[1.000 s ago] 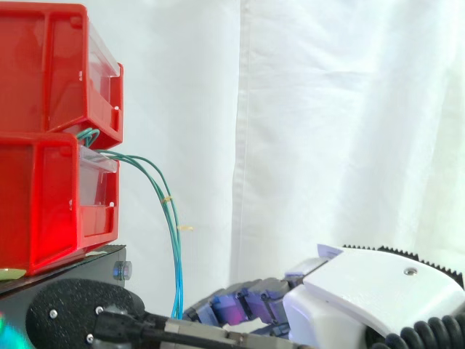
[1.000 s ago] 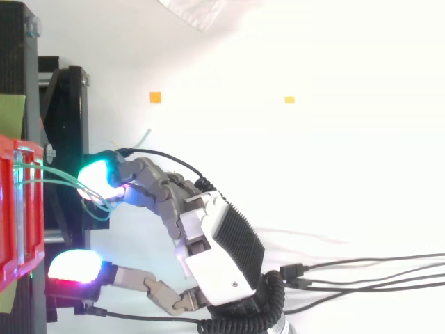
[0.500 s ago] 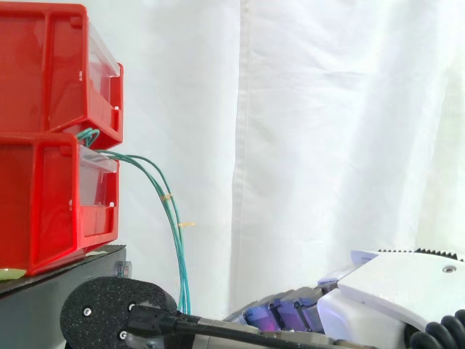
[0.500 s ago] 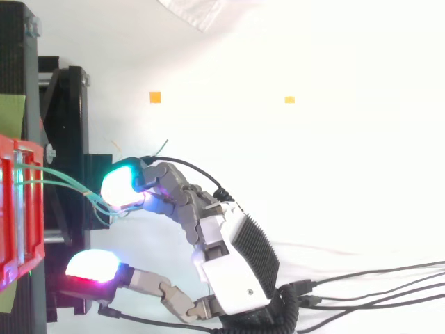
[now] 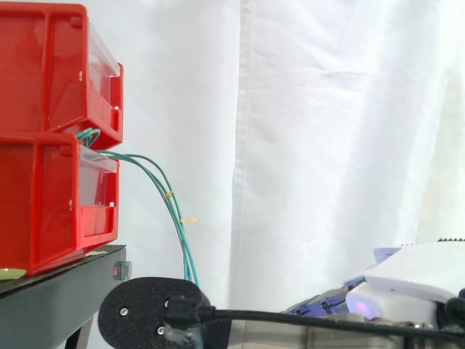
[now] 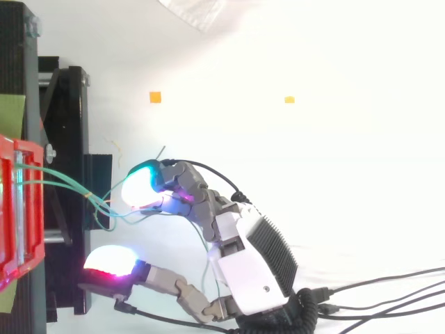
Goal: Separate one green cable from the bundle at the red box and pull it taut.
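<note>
Several thin green cables leave the gap between the two stacked red bins and slope down to the right. From above, the green cables run from the red bin to my hand. They meet just under the cyan-glowing fingertip, where curled fingers pinch them. A slack loop hangs beside that spot. I cannot tell how many strands are pinched. The thumb pad glows white and red, apart from the cables. In the side view the hand is low at the right.
The bins stand on a black stand at the left, before a white curtain. Two small orange markers lie on the white floor. Small yellow tags sit on the cables. Dark leads trail off to the right.
The hand has drawn away from the bins to the right, taking the lower ends of the green cables with it. The cables now hang straighter and slope more.
</note>
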Robot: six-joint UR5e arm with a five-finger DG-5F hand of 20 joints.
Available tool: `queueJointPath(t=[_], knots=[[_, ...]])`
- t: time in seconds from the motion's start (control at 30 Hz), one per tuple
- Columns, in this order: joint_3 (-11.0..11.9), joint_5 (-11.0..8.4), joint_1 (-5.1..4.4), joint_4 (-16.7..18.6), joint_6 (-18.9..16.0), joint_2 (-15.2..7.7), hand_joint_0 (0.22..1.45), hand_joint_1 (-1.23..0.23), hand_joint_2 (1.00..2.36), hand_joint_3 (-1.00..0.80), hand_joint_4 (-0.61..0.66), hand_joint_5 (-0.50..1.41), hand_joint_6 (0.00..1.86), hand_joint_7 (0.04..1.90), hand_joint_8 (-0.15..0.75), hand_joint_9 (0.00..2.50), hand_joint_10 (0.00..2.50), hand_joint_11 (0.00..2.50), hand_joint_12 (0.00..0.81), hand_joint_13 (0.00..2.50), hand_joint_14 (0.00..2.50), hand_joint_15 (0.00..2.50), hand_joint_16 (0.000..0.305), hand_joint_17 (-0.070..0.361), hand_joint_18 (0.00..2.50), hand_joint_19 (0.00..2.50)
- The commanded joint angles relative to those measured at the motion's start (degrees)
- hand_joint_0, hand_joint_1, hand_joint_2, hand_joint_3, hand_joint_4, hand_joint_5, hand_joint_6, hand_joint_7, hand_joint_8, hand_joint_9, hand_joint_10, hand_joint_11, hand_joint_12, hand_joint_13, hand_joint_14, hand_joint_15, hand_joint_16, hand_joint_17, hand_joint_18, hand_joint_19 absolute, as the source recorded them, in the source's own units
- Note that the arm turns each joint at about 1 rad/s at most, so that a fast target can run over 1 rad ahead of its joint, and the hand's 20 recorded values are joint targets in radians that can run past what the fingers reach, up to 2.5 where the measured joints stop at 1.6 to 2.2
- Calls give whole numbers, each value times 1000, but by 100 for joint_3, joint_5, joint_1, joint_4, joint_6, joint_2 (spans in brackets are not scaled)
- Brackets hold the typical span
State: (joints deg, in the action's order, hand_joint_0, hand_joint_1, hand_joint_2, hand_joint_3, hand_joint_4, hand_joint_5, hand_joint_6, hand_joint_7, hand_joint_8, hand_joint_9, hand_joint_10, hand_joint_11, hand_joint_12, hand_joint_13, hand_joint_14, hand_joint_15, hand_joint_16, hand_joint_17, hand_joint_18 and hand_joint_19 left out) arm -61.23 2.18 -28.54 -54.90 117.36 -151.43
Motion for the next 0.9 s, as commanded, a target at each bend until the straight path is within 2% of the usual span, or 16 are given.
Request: queueJointPath(t=[0.0, 0.07, 0.13, 0.2, 0.23, 0.27, 0.3, 0.33, 0.43, 0.6, 0.7, 0.8, 0.87], knots=[[-135, -42, -3, -30, 50, 140, 418, -735, 1000, -500, 367, -65, 514, 1491, 361, 745, 19, 515, 425, 546, 16, 483, 71, 160, 544, 605], [-117, -15, -11, -56, 50, 140, 418, -734, 1000, -500, 370, -64, 512, 1493, 362, 746, 16, 521, 426, 548, 16, 485, 71, 160, 544, 612], [-91, 134, -3, -100, 50, 140, 418, -735, 1000, -500, 371, -64, 512, 1497, 362, 746, 16, 524, 427, 548, 16, 483, 71, 160, 544, 615], [-91, 521, 6, -214, 50, 140, 419, -733, 1000, -500, 373, -64, 511, 1492, 362, 746, 16, 525, 424, 546, 17, 478, 71, 160, 544, 614], [-91, 784, 6, -302, 42, 140, 419, -732, 1000, -500, 373, -64, 510, 1498, 361, 746, 16, 524, 425, 545, 18, 484, 71, 160, 544, 614], [-91, 899, 6, -329, 24, 140, 419, -733, 1000, -500, 372, -64, 510, 1493, 361, 745, 18, 523, 424, 544, 16, 489, 71, 160, 543, 614], [-91, 1127, 15, -399, -90, 140, 418, -733, 1000, -500, 372, -64, 510, 1499, 361, 745, 18, 523, 425, 544, 18, 483, 71, 160, 544, 613], [-91, 1268, 15, -478, -187, 140, 420, -730, 1000, -500, 372, -64, 509, 1500, 361, 745, 18, 523, 423, 541, 17, 481, 71, 160, 542, 614], [-91, 1523, 24, -777, -407, 140, 419, -732, 1000, -500, 372, -64, 509, 1500, 361, 747, 16, 525, 423, 541, 17, 480, 71, 160, 542, 614], [59, 1883, 24, -1199, -609, 175, 420, -734, 1000, -500, 373, -63, 507, 1499, 360, 746, 19, 524, 423, 541, 18, 480, 71, 160, 541, 614], [155, 1962, 24, -1269, -706, 175, 421, -734, 1000, -500, 373, -63, 506, 1496, 360, 746, 18, 517, 423, 543, 16, 481, 71, 160, 540, 617], [173, 2059, 59, -1401, -978, 167, 421, -733, 1000, -500, 383, -61, 500, 1489, 360, 743, 16, 520, 422, 542, 16, 481, 71, 160, 538, 615], [173, 2085, 68, -1647, -1207, 167, 421, -732, 1000, -500, 406, -69, 503, 1351, 359, 743, 16, 517, 422, 542, 16, 478, 71, 160, 538, 616]])
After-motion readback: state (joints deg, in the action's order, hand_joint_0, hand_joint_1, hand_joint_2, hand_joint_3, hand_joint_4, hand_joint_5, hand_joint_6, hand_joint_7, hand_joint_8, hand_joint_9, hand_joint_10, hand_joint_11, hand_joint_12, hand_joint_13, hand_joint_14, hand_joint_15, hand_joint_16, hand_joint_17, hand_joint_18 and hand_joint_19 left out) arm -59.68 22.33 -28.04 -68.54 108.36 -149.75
